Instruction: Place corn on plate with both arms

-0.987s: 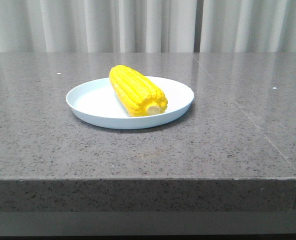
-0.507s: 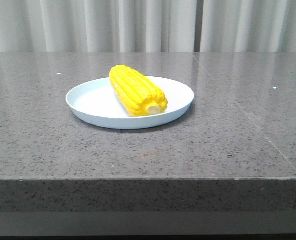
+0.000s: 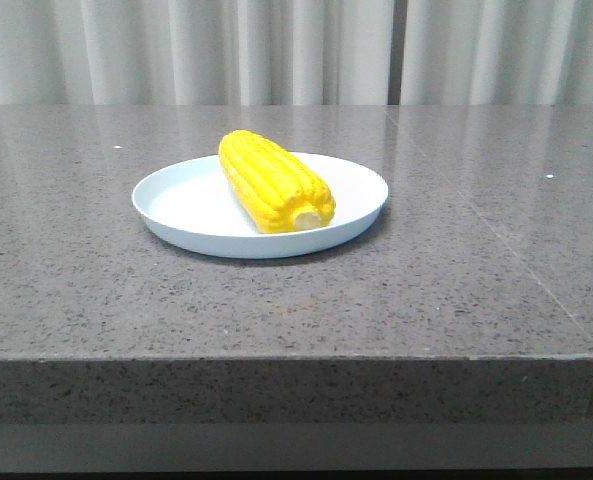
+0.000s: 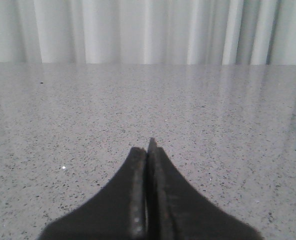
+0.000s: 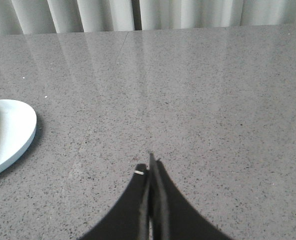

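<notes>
The corn (image 3: 274, 181) lies on the plate (image 3: 181, 222), slanted across the dish with its pale stub end toward the near rim and its rounded tip toward the far side. The plate sits on the grey speckled stone table (image 3: 276, 310), with white curtains (image 3: 276, 50) hanging behind it. Neither arm shows from the front. The left gripper (image 4: 148, 150) hovers high over bare tabletop, its two dark fingers pressed together with nothing between them. The right gripper (image 5: 150, 167) is likewise closed tight and empty, well apart from the plate, whose edge shows off to its side.
</notes>
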Robot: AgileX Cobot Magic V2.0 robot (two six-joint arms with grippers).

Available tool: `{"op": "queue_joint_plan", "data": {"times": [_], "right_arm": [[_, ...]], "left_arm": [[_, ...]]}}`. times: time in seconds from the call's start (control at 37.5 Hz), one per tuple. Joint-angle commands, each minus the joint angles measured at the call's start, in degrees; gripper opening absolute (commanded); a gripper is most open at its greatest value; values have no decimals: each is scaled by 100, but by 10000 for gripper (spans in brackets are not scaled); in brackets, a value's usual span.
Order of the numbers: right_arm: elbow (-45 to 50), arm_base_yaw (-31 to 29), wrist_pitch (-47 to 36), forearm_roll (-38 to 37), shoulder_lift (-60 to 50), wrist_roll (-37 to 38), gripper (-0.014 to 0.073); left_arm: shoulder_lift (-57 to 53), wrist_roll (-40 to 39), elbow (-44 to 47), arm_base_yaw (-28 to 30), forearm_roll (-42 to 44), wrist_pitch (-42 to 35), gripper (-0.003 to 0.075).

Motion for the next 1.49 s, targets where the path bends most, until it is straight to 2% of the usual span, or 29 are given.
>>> {"op": "queue_joint_plan", "data": {"times": [0.0,0.13,0.21,0.35,0.53,0.72,1.47], "right_arm": [[-134,-36,-482,-83,54,-20,-70],[149,-36,-936,-84,31,-86,-70],[525,-36,-1492,-66,-75,-232,-70],[1328,-36,-2203,250,-505,-780,-70],[2132,-160,-2186,858,-1187,-1080,-70],[2622,-523,-2266,989,-1486,-1080,-70],[2621,-640,-2063,989,-1525,-1080,-70]], "left_arm": [[-94,11,134,9,-54,-408,-20],[-94,11,134,9,-54,-408,-20],[-94,11,134,9,-54,-408,-20],[-94,11,134,9,-54,-408,-20],[-94,11,134,9,-54,-408,-20],[-94,11,134,9,-54,-408,-20],[-94,11,134,9,-54,-408,-20]]}}
